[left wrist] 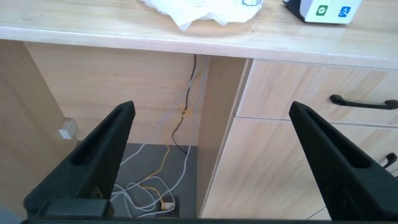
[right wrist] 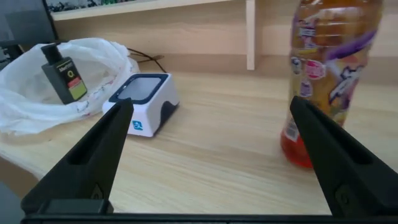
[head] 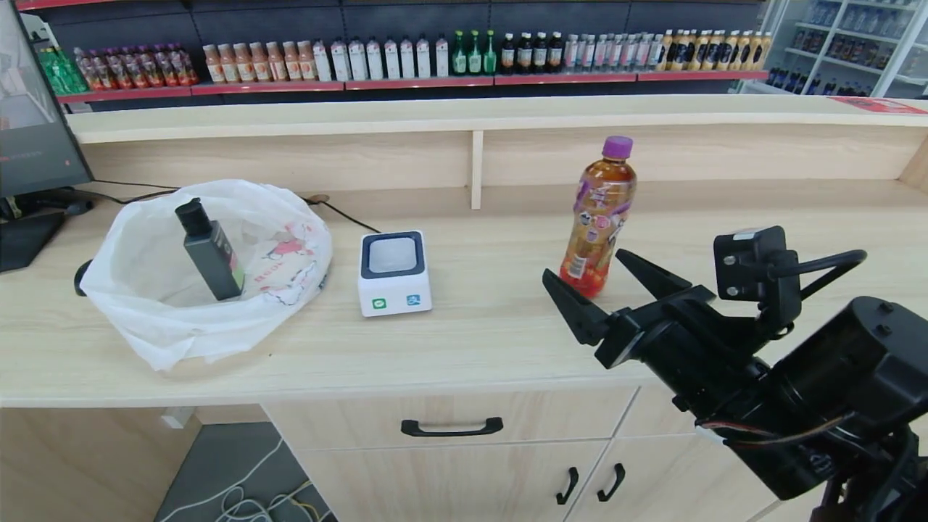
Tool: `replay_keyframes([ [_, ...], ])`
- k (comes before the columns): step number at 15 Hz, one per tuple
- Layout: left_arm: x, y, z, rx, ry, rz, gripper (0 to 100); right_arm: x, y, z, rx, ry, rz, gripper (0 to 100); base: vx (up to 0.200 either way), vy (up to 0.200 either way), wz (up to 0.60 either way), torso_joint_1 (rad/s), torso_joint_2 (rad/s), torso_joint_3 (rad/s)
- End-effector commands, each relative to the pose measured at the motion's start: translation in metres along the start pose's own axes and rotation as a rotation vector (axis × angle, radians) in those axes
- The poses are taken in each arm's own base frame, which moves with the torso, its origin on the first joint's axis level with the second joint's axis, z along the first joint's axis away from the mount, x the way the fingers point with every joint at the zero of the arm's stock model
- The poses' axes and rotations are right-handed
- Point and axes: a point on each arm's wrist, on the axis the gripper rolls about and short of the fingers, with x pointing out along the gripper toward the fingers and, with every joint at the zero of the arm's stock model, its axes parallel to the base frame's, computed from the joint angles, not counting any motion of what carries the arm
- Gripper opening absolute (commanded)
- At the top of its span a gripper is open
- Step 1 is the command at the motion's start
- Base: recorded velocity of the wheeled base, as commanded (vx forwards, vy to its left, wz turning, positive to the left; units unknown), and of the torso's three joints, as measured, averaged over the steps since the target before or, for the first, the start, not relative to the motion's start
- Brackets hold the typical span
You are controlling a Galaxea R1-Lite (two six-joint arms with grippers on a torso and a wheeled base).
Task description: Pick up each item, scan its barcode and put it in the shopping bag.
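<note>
Up on the head cam, I'm seeing my right hand (head: 586,265) hovering wide open just in front of the orange drink bottle (head: 602,210), which is standing upright on the worktop (head: 471,341). The scanner (head: 394,272) is sitting beside the shopping bag (head: 138,319), with a dark bottle (head: 210,250) leaning inside. Right wrist cam: drink bottle's standing near one finger, apart from it. Left wrist cam: my left hand (left wrist: 211,107) is hanging open in front of the worktop edge, facing the cabinet (left wrist: 280,155).

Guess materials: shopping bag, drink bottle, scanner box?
Shopping bag: thin translucent white plastic film, crinkled and slack.
Drink bottle: clear plastic, probably PET; amber liquid shows through, purple cap.
Scanner box: hard white plastic, likely, smooth shell, dark-framed glossy top window.
</note>
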Motion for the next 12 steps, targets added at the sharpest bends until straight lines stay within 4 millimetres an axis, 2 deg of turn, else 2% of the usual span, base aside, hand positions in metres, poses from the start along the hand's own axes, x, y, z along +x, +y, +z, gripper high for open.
replay_keyframes([
  [1, 0.0, 0.0, 0.0, -0.001, 0.0, 0.001, 100, 0.003, -0.011, -0.004, -0.013, 0.011, -0.042, 100, 0.0, 0.0, 0.0, 0.0, 0.0, 0.0],
  [4, 0.0, 0.0, 0.0, 0.002, 0.0, 0.001, 100, 0.011, -0.023, -0.015, -0.03, 0.035, -0.086, 100, 0.0, 0.0, 0.0, 0.0, 0.0, 0.0],
  [7, 0.0, 0.0, 0.0, 0.004, 0.0, 0.001, 100, 0.031, -0.038, -0.024, -0.059, 0.03, -0.136, 100, 0.0, 0.0, 0.0, 0.0, 0.0, 0.0],
  [12, 0.0, 0.0, 0.0, 0.007, 0.0, 0.001, 100, 0.049, -0.046, -0.041, -0.086, 0.047, -0.163, 100, 0.0, 0.0, 0.0, 0.0, 0.0, 0.0],
])
